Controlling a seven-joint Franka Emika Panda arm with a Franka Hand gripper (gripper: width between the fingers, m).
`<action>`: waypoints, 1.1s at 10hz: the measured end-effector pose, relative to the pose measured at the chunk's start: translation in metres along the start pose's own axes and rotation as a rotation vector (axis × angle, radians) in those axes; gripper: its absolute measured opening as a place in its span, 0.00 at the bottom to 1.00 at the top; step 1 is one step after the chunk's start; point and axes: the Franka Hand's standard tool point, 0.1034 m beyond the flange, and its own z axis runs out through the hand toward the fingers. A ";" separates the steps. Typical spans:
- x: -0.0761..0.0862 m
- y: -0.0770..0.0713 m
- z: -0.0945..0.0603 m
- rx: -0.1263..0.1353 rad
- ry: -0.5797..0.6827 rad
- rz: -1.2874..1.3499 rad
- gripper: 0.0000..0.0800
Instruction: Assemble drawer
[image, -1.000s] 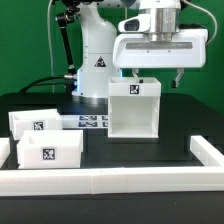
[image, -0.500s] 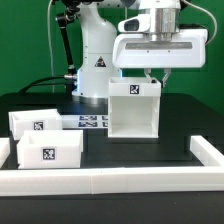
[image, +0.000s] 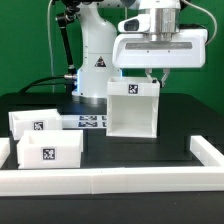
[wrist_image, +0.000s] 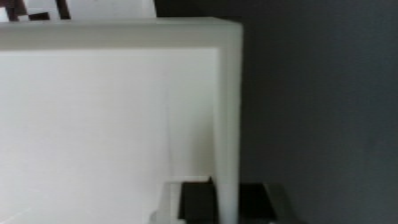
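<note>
Gripper (image: 152, 79), fingers (wrist_image: 201, 204) tight on the white casing's (image: 133, 115) thin side wall; front tray (image: 47, 151), rear tray (image: 32, 122) well clear.

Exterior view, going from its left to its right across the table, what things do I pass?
Rear drawer tray → marker board → drawer casing. The front drawer tray overlaps the first two, so it is left out.

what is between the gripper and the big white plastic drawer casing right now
Nothing visible. The gripper is at the top of the large white cube-like plastic casing, and the wrist view shows its dark fingers on either side of one thin casing wall.
</note>
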 end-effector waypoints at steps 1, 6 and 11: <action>0.000 0.000 0.000 0.000 0.000 0.000 0.05; 0.071 0.000 0.000 0.042 0.041 -0.088 0.05; 0.135 -0.019 0.001 0.096 0.222 -0.152 0.05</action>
